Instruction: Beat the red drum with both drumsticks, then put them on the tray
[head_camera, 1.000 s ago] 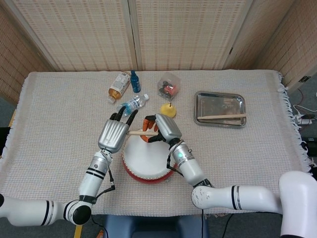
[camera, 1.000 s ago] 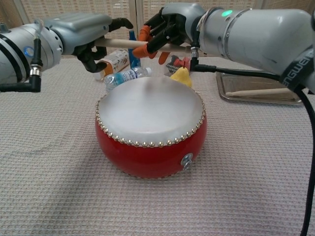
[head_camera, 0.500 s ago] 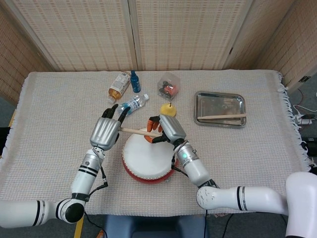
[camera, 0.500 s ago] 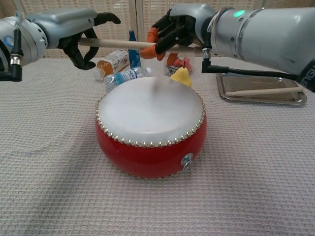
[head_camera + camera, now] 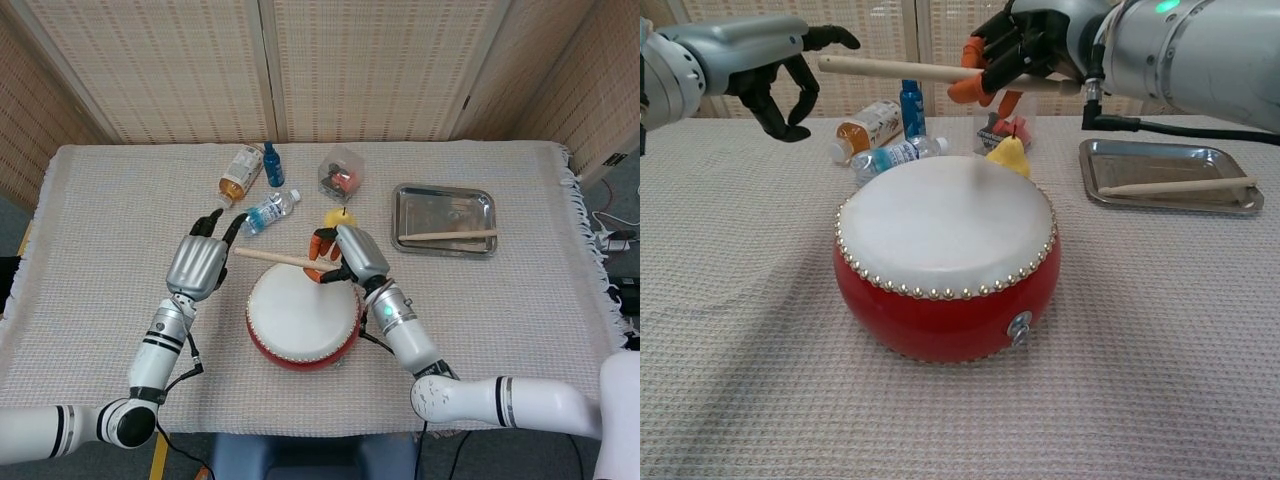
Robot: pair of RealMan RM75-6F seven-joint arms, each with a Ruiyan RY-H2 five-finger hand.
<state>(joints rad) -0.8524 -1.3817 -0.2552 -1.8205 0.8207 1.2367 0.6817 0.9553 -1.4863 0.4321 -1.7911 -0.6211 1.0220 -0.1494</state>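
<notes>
**One drumstick held over the drum, the other lying in the tray**

Nearest to us sits the red drum (image 5: 945, 257), upright on the woven cloth, its pale skin facing up. Above its far edge we see our right hand (image 5: 347, 258) with fingers wrapped around a drumstick (image 5: 902, 69); the stick runs level out to the left, its free end reaching towards our left hand (image 5: 200, 260). That left hand has nothing in it: its fingers (image 5: 775, 100) are spread and loosely curved, just clear of the stick's tip.

Off to the right of the drum is the metal tray (image 5: 410, 200), and in it lies a second drumstick (image 5: 1177, 185), flat along the near side of the tray.

Beyond the drum we find a small yellow pear-shaped object (image 5: 1008, 156), then a clear plastic box (image 5: 340, 172) with some red and dark items inside that we cannot make out. To its left are a clear water bottle (image 5: 268, 210) on its side, a bottle of amber drink (image 5: 238, 172) also lying down, and a small blue bottle (image 5: 272, 165) standing upright.

The table is covered by a beige woven cloth (image 5: 110, 230), fringed at its right edge. Behind it stand woven folding screens (image 5: 370, 60).
</notes>
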